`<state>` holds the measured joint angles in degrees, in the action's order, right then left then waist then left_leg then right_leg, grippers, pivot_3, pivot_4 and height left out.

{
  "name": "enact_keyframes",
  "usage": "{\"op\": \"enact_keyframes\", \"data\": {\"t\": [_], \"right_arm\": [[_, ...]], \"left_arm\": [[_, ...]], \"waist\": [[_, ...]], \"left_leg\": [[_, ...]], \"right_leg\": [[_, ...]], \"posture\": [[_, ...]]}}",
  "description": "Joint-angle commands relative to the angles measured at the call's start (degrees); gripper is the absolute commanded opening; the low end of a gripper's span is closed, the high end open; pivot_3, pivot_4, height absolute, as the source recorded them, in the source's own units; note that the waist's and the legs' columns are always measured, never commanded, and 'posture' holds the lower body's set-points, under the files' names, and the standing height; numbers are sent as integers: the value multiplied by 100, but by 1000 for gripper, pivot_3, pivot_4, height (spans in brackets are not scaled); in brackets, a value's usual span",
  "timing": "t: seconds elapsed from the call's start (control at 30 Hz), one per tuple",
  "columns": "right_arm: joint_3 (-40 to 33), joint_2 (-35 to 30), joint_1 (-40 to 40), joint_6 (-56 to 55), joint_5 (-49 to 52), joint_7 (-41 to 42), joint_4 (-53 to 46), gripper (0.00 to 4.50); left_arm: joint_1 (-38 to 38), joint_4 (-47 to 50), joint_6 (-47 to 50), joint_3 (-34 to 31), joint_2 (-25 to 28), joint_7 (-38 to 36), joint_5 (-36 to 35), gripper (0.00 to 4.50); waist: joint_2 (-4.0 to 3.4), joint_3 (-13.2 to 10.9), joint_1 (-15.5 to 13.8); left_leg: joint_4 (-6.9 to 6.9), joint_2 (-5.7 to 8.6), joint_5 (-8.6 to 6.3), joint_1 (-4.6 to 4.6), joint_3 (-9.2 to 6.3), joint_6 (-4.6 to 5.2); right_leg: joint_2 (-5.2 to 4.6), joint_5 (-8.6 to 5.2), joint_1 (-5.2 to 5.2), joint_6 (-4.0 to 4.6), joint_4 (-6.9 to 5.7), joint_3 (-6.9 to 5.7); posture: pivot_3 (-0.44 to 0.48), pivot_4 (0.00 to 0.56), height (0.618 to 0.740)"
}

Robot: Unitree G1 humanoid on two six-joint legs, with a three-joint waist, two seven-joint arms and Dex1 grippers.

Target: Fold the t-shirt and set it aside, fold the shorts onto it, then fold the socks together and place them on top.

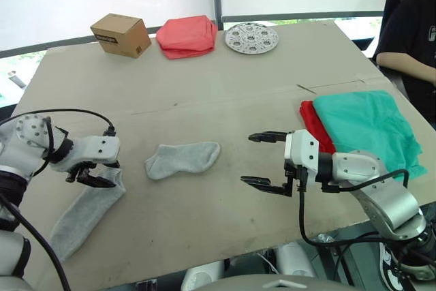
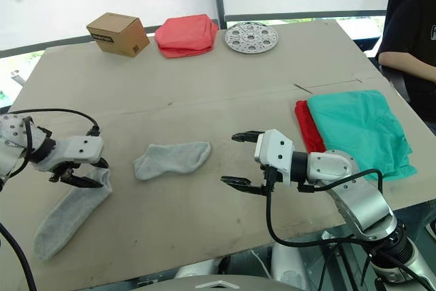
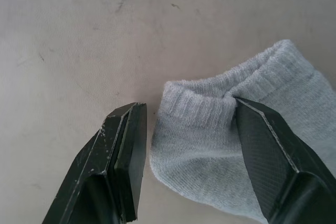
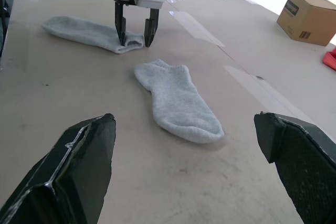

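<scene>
Fingers of my left gripper (image 1: 92, 174) stand apart astride the ribbed cuff of one light grey knit ankle sock (image 1: 85, 212) at the near left of the cardboard-covered table (image 1: 204, 86); the second grey sock (image 1: 182, 159) lies flat just right of it — my right gripper (image 1: 266, 160) hovers wide open beyond; teal-green folded shorts (image 1: 368, 127) rest on the bright red t-shirt (image 1: 315, 125), far right.

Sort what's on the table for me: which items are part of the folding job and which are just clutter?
Job items:
- t-shirt, under the shorts
- shorts, folded on it
- sock mid-table
- sock at the open left gripper

Just lying about:
- cardboard box
- salmon-pink folded cloth
- perforated disc
</scene>
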<state>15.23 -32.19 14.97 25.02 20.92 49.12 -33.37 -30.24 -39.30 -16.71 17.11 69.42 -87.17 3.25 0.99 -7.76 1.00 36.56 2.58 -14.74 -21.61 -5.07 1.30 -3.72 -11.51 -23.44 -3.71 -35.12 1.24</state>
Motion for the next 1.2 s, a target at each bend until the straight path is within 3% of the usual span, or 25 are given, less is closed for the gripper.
{"op": "enact_keyframes", "data": {"t": [0.03,0.13,0.2,0.43,0.5,0.6,0.67,0.77,0.83,0.9,1.0,1.07,1.13,1.2], "right_arm": [[-162,-71,115,-67,283,214,-270,4500],[-167,-134,135,-130,380,376,-230,4500],[-148,-168,147,-201,418,507,-172,4500],[-190,-124,197,-331,499,652,12,4500],[-256,-107,178,-306,588,657,24,4500],[-381,-129,146,-224,739,626,-45,4500],[-496,-163,109,-172,833,593,-99,4500],[-604,-243,35,-128,877,566,-155,4500],[-637,-288,-14,-106,900,549,-194,4500],[-643,-328,-69,-113,904,528,-215,4500],[-626,-354,-118,-124,883,509,-198,4500],[-593,-348,-126,-122,860,495,-167,4500],[-559,-312,-130,-95,877,473,-123,4500],[-485,-238,-89,-47,910,458,-67,4500]], "left_arm": [[390,-50,-4,-199,-99,84,-34,2105],[703,182,242,-576,-71,-55,-379,788],[1015,678,1227,-1096,0,-266,-1072,14],[2180,3183,5586,-2962,507,-504,-3693,14],[2343,4009,6716,-3527,432,-247,-4538,14],[2019,4786,7991,-4019,-292,1225,-5359,14],[1774,5194,8707,-4309,-1047,2538,-5630,14],[1517,5560,9634,-4930,-2534,4753,-5272,14],[1639,5749,10148,-5448,-3297,5592,-5181,14],[2021,5985,10585,-6099,-4170,6498,-4616,14],[2556,6334,10904,-6731,-4942,7101,-4381,14],[2501,6463,10921,-7153,-5377,7422,-4534,14],[2372,6612,10921,-7357,-5591,7390,-5476,14],[2168,6547,10921,-7506,-5286,6996,-7377,14]], "waist": [[-5,1,13],[-8,1,18],[-4,1,16],[67,-41,55],[62,-46,55],[45,-51,19],[41,-49,-8],[58,-40,-12],[72,-32,4],[71,-29,13],[85,-21,-16],[71,-18,-48],[62,-24,-67],[84,-31,-79]], "left_leg": [[0,-1,0,3,4,0],[0,-1,0,8,7,1],[0,-2,-1,9,6,1],[22,-12,-2,-12,-18,2],[26,-10,-2,-11,-15,1],[28,-9,-2,-7,-17,1],[29,-7,-2,3,-17,1],[30,-3,-2,13,-14,0],[29,-2,0,11,-15,-3],[27,-2,7,13,-12,-21],[17,-2,6,22,-2,-33],[15,-4,2,29,-11,-34],[5,6,-10,70,-7,-17],[6,7,-12,90,-17,-19]], "right_leg": [[0,0,-1,0,-5,5],[-1,-1,-1,0,-17,9],[-2,-2,-1,-1,-20,9],[2,-13,-13,-19,-32,-13],[-4,-14,-11,-20,-32,-11],[-8,-15,-9,-22,-35,-13],[-8,-14,3,-23,-33,-12],[-10,0,8,-1,-36,-5],[-6,2,6,1,-42,0],[-7,2,3,2,-40,8],[-5,1,-1,4,-40,28],[-6,-4,2,11,-43,14],[-24,-8,40,14,-37,15],[-26,-33,75,8,-22,2]], "posture": [[0,150,740],[0,150,740],[0,150,740],[0,150,740],[0,150,740],[0,150,740],[0,150,740],[0,150,740],[0,150,740],[0,150,740],[0,150,740],[0,150,740],[0,150,740],[0,150,740]]}}
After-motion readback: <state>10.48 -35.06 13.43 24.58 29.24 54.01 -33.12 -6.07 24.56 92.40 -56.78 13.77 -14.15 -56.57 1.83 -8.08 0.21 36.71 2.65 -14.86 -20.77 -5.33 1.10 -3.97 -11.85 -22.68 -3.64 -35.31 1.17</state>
